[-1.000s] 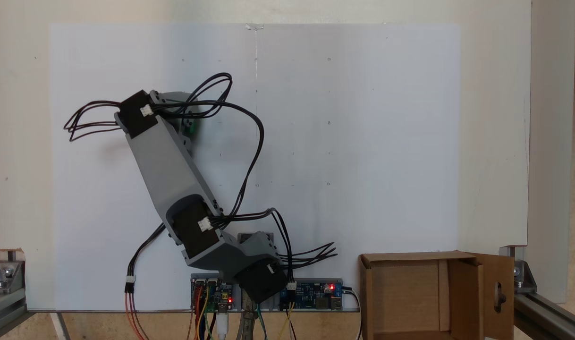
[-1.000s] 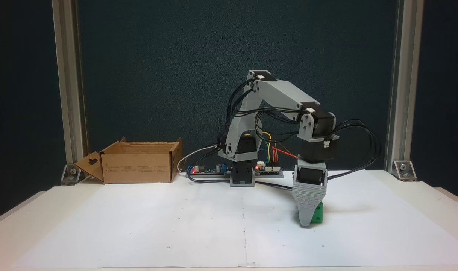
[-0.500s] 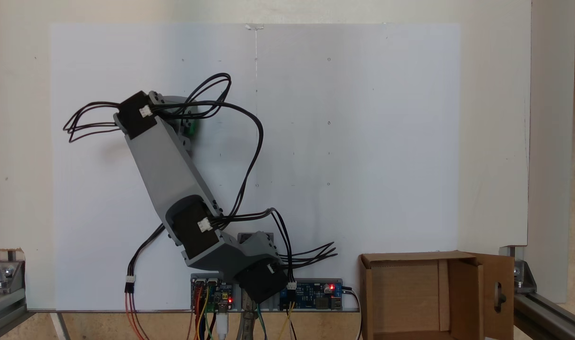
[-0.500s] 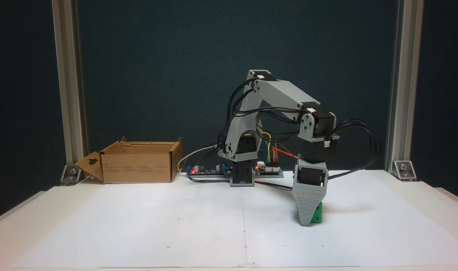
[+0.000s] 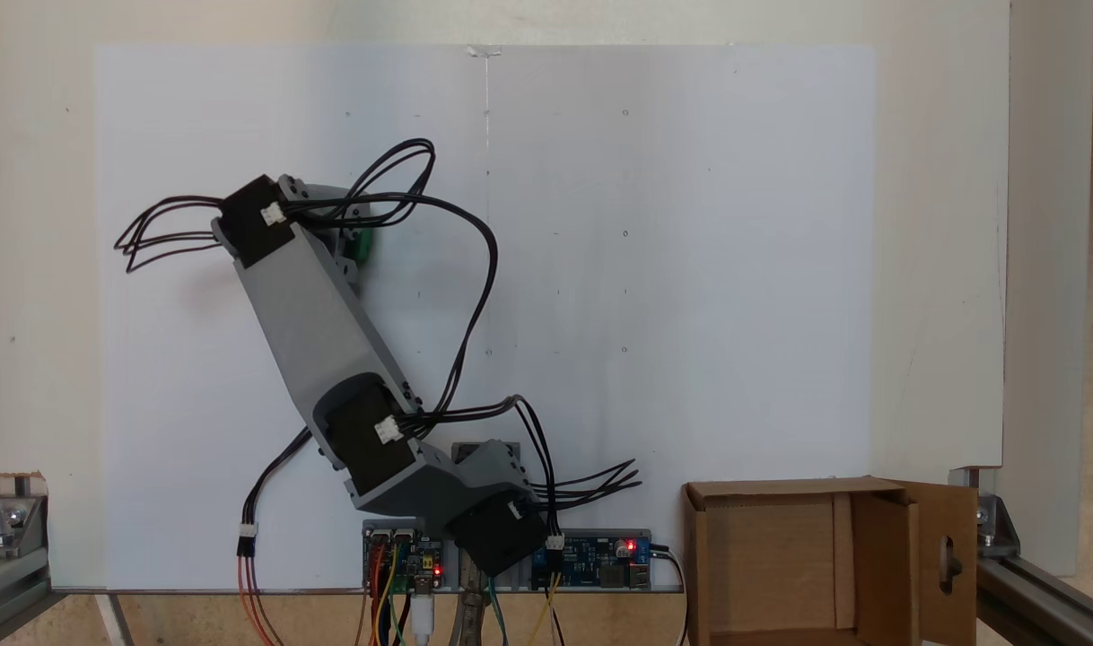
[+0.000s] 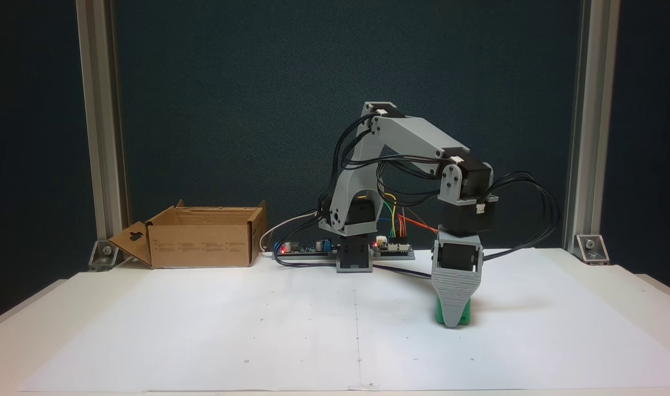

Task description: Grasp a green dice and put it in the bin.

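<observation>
The green dice [image 6: 440, 314] sits on the white paper sheet [image 6: 258, 330], toward its right side in this fixed view, directly behind my gripper [image 6: 455, 322]. One jaw hides the other, so I cannot tell whether they have clamped it. The cardboard bin [image 6: 200, 242] waits well apart at the table's far-left corner.

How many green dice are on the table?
1. The dice sits on the white paper, mostly hidden behind the end effector; from above, a green sliver peeks past the arm. The box interior looks empty.
</observation>
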Tool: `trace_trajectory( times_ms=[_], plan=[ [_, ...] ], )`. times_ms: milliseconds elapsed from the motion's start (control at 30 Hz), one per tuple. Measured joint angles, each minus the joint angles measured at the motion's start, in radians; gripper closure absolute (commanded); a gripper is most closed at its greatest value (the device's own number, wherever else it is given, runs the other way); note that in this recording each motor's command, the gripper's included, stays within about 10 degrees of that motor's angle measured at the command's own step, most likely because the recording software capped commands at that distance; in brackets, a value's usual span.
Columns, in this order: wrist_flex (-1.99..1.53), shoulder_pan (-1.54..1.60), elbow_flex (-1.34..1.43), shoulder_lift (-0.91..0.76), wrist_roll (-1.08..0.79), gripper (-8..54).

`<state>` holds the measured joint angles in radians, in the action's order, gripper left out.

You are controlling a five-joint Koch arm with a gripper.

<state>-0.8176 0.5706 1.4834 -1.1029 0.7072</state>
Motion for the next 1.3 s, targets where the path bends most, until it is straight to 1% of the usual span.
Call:
trace_trajectory(
  times_ms=[100,133,167,200,233,500,633,967,1033,1167,1200,1300],
  plan=[
    [0.0,0.0,0.0,0.0,0.0,24.7],
    [0.0,0.0,0.0,0.0,0.0,26.0],
    [0.002,0.0,0.0,0.0,0.0,30.8],
    [0.005,0.0,0.0,0.0,0.0,32.9],
    [0.006,0.0,0.0,0.0,0.0,33.5],
    [0.009,0.0,0.0,-0.003,0.0,33.5],
    [0.009,-0.005,0.012,-0.037,0.0,33.5],
    [-0.126,-0.138,0.011,-0.318,0.0,33.5],
    [-0.187,-0.186,-0.037,-0.345,-0.002,33.5],
    [-0.394,-0.341,-0.302,-0.368,-0.028,33.5],
    [-0.41,-0.36,-0.328,-0.37,-0.037,33.5],
    [-0.492,-0.523,-0.503,-0.37,-0.13,33.5]
  ],
)
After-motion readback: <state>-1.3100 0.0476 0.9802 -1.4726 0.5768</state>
